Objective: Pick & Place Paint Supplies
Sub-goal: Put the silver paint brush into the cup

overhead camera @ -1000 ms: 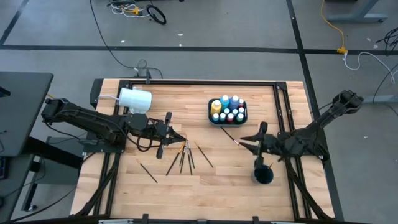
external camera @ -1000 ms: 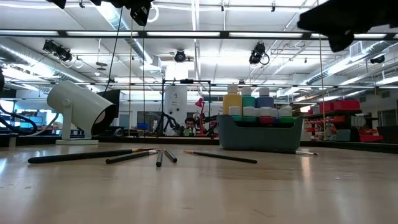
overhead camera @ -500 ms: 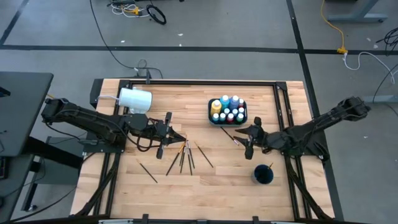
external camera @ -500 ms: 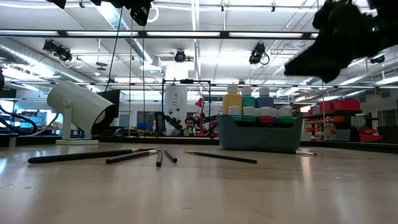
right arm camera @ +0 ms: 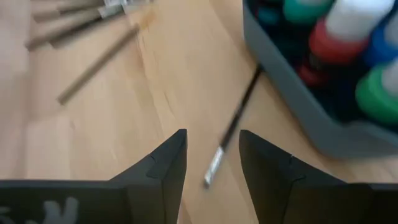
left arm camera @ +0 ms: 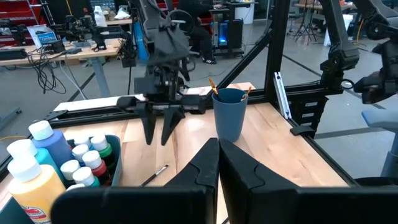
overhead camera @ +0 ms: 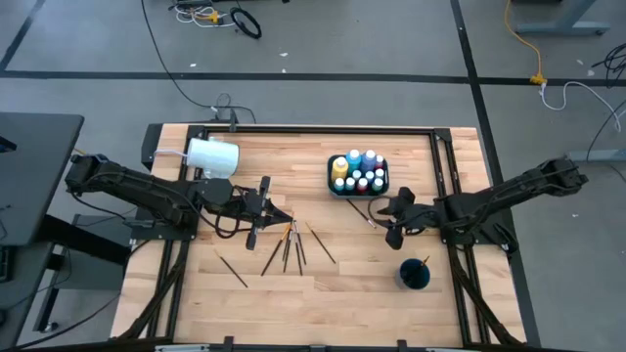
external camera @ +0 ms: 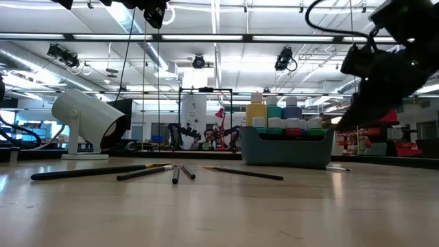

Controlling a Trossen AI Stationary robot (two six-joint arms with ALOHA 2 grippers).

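1 white lamp (overhead camera: 212,155), 1 blue cup (overhead camera: 414,275), 1 tray (overhead camera: 331,178) w/ 2 tall bottles (overhead camera: 340,167), approx. 7 loose brushes (overhead camera: 320,244).

Both arms are showing as dark, near-black machines built from slim tubular links joined by thicker rounded joint housings. The left arm (overhead camera: 137,191) is carrying a black cable that is looping loosely along its forearm toward the wrist. Its left tool (overhead camera: 271,212) is ending in two flat matte-black fingers (left arm camera: 242,171) with stepped, angular inner edges. The right arm (overhead camera: 509,191) is looking the same in finish. Its right tool (overhead camera: 388,217) is showing two black wedge-shaped fingers (right arm camera: 166,163), broad at the base, and faint pale lettering is appearing on the black body beneath them.
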